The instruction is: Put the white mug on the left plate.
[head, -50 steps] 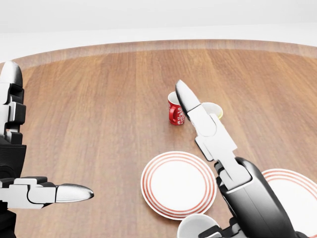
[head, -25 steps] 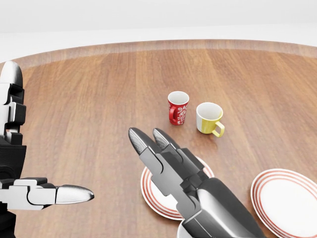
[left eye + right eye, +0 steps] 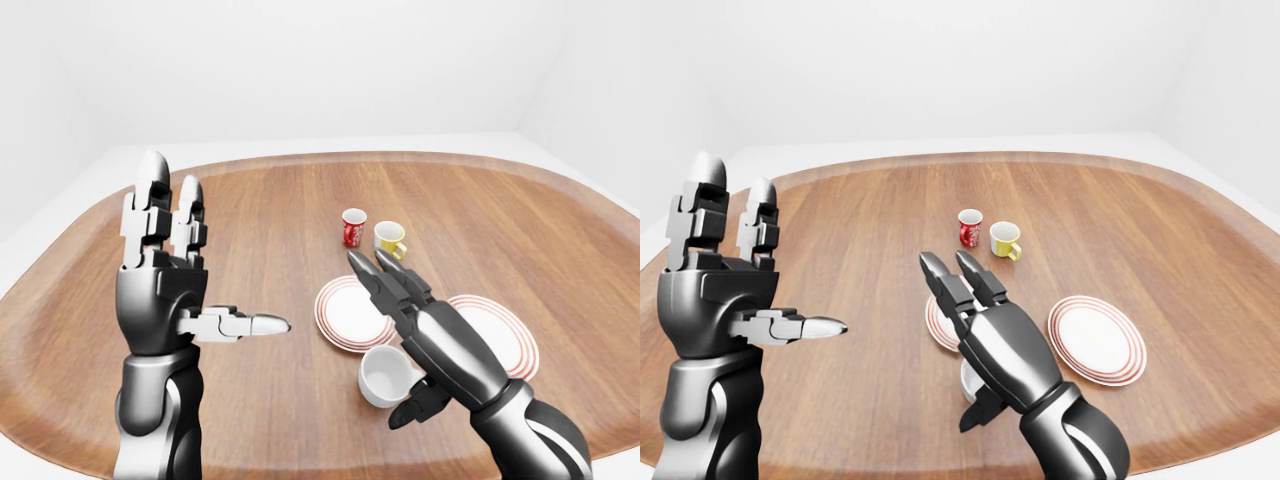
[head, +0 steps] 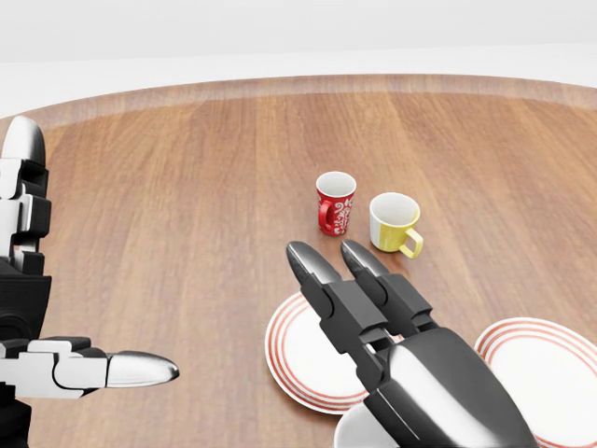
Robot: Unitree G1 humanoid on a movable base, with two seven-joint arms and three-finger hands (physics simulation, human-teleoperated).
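Note:
The white mug (image 3: 386,376) stands upright on the wooden table just below the left plate (image 3: 340,312) in the left-eye view, not on it. My right hand (image 3: 392,335) is open. Its fingers (image 4: 322,271) stretch flat over the mug and the plate's right part, with the thumb hanging beside the mug. In the head view the hand hides the right part of the mug (image 4: 354,431). My left hand (image 3: 205,265) is raised at the left, open, fingers up and thumb pointing right, holding nothing.
A red patterned mug (image 3: 353,227) and a yellow mug (image 3: 390,238) stand side by side above the left plate. A second red-rimmed plate (image 3: 1097,338) lies to the right. The table's rounded edge (image 3: 300,160) curves along the top.
My right hand swung down from pointing at the red and yellow mugs to lying flat over the white mug and left plate, then shifted slightly right. The left hand barely moved.

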